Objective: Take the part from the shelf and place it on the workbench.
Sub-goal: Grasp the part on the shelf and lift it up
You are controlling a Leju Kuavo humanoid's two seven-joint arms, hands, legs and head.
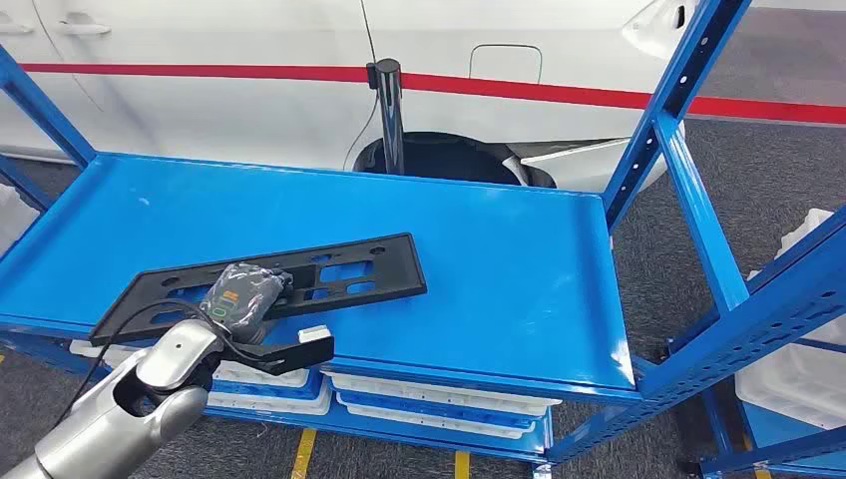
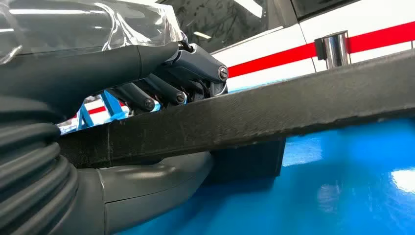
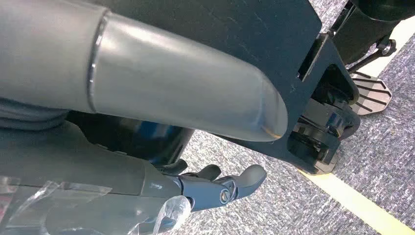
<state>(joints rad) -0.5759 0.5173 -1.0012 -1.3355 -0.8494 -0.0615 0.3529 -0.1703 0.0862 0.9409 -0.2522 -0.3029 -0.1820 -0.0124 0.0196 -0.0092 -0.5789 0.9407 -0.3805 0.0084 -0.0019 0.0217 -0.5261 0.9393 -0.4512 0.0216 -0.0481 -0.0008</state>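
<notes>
A long flat black part (image 1: 349, 269) with cut-outs lies slantwise on the blue shelf (image 1: 509, 269), toward the front left. My left hand (image 1: 244, 294) is on the part's near edge. In the left wrist view the dark fingers (image 2: 161, 93) lie over the part's edge (image 2: 293, 103) and the thick grey thumb (image 2: 147, 186) sits under it, so the hand grips the part. My right hand (image 3: 147, 176) hangs low above the grey carpet, holding nothing, with its fingers (image 3: 235, 185) loosely apart.
Behind the shelf are a white car and a dark post (image 1: 387, 110) with a red barrier belt. Blue uprights (image 1: 688, 190) frame the right side beside another rack (image 1: 788, 299). White trays (image 1: 429, 404) fill the level below. A yellow floor line (image 3: 362, 205) crosses the carpet.
</notes>
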